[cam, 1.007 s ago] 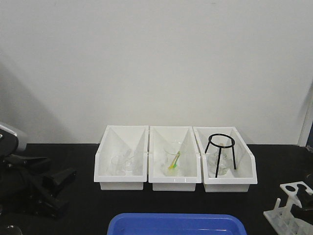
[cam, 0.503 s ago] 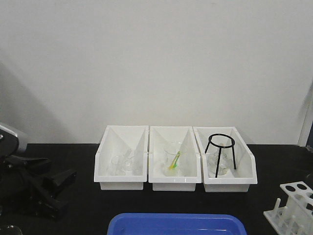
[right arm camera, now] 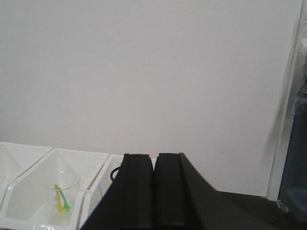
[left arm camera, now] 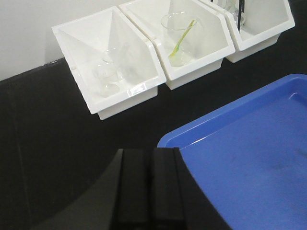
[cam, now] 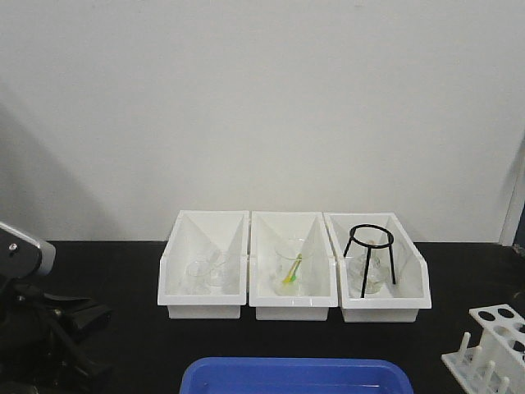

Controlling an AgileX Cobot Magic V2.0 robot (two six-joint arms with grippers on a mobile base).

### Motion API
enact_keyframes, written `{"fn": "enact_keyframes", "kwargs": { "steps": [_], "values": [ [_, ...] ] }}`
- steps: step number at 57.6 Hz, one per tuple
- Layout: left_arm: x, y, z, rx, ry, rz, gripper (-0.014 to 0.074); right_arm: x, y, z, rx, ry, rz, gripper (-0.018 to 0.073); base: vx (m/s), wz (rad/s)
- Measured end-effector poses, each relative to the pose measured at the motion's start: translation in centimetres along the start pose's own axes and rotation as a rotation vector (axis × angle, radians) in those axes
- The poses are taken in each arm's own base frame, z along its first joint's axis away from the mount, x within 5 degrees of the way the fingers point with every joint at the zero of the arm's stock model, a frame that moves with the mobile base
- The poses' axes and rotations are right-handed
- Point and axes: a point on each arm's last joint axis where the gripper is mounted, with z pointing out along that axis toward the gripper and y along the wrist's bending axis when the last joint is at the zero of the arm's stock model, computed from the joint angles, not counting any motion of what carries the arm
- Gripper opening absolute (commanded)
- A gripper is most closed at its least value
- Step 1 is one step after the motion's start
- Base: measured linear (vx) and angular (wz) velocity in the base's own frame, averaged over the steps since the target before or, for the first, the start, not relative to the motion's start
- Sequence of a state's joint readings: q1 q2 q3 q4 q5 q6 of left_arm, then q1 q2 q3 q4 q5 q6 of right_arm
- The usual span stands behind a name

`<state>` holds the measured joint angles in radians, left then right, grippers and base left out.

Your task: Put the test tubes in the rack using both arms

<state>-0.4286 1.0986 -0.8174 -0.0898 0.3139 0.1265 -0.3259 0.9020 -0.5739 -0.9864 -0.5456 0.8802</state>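
While nothing is being held, here's how it all sits around the middle bin:

Middle bin (cam: 293, 271): white, centre of a row of three on the black tabletop (cam: 123, 279), against the white wall; it holds a clear beaker (cam: 289, 264) with a yellow-green stick leaning in it.
Left bin (cam: 203, 264): touching the middle bin's left side, small clear glassware inside.
Right bin (cam: 376, 264): touching its right side, with a black wire tripod (cam: 369, 246) standing over more glass.
Blue tray (cam: 297, 376): directly in front of the middle bin, at the bottom edge.
Rack (cam: 492, 349): white, well off to the right and nearer than the bins, holes on top, pegs along the front.
Test tubes: can't spot any, honestly.
Left hand (left arm camera: 151, 189): low on the left, beside the tray's corner, fingers pressed together, nothing between them.
Right hand (right arm camera: 153, 191): raised, facing the wall above the bins, fingers together too.
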Motion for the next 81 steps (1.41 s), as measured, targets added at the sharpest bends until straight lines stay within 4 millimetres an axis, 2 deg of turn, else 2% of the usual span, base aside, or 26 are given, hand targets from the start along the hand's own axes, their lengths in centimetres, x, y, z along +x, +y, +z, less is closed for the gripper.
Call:
{"fn": "enact_keyframes", "kwargs": {
  "steps": [16, 55, 64, 69, 74, 81],
  "values": [
    [0.1, 0.0, -0.3, 0.003, 0.017, 0.0, -0.0021, 0.2, 1.8, -1.8, -0.113, 0.133, -0.021, -0.0011, 0.0, 0.0],
    [0.5, -0.1, -0.3, 0.008, 0.052, 0.0, -0.002, 0.4, 2.0, -1.9, -0.14, 0.164, -0.037, -0.0008, 0.0, 0.0],
    [0.6, 0.4, -0.4, -0.027, 0.05, 0.08, -0.002, 0.4, 2.0, -1.9, -0.14, 0.164, -0.038, -0.0008, 0.0, 0.0],
    [1.3, 1.4, -1.1, -0.076, 0.019, 0.082, -0.002, 0.4, 2.0, -1.9, -0.14, 0.163, -0.038, -0.0008, 0.0, 0.0],
    [2.8, 2.6, -2.6, -0.142, -0.027, 0.048, -0.002, 0.4, 2.1, -1.9, -0.142, 0.163, -0.037, -0.0008, 0.0, 0.0],
    [6.6, 3.4, -5.3, -0.234, -0.094, 0.009, -0.002, 0.4, 2.1, -1.9, -0.142, 0.163, -0.037, -0.0008, 0.0, 0.0]
  ]
}}
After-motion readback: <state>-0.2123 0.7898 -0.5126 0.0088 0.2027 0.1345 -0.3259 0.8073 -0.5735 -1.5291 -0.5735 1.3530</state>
